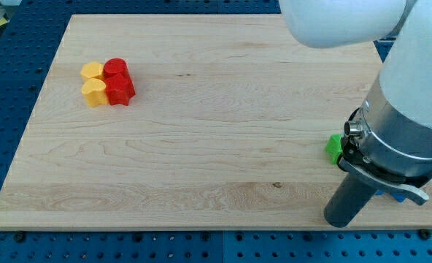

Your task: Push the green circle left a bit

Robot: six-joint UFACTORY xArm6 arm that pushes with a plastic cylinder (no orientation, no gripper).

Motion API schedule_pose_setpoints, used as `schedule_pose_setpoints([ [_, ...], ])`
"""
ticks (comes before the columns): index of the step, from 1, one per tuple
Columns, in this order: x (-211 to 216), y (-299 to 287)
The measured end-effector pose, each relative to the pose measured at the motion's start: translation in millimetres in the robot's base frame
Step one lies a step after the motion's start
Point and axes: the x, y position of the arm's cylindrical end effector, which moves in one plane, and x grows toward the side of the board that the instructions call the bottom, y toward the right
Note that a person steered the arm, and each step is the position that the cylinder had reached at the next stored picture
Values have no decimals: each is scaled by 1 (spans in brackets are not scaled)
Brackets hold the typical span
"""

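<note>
A green block point(334, 147) shows only as a small sliver at the view's right, mostly hidden behind the arm's body; its shape cannot be made out. The dark rod comes down from the arm, and my tip point(340, 221) rests on the board near its bottom edge, below the green block and apart from it. A bit of a blue block point(392, 193) peeks out under the arm, right of the rod.
At the view's upper left sits a tight cluster: a yellow hexagon point(92, 71), a yellow heart point(94, 93), a red circle point(116, 69) and a red star point(120, 90). The wooden board point(201, 146) lies on a blue perforated table. The large white arm covers the upper right.
</note>
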Motion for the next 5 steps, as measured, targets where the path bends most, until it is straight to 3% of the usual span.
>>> schedule_pose_setpoints([
  [5, -2, 85],
])
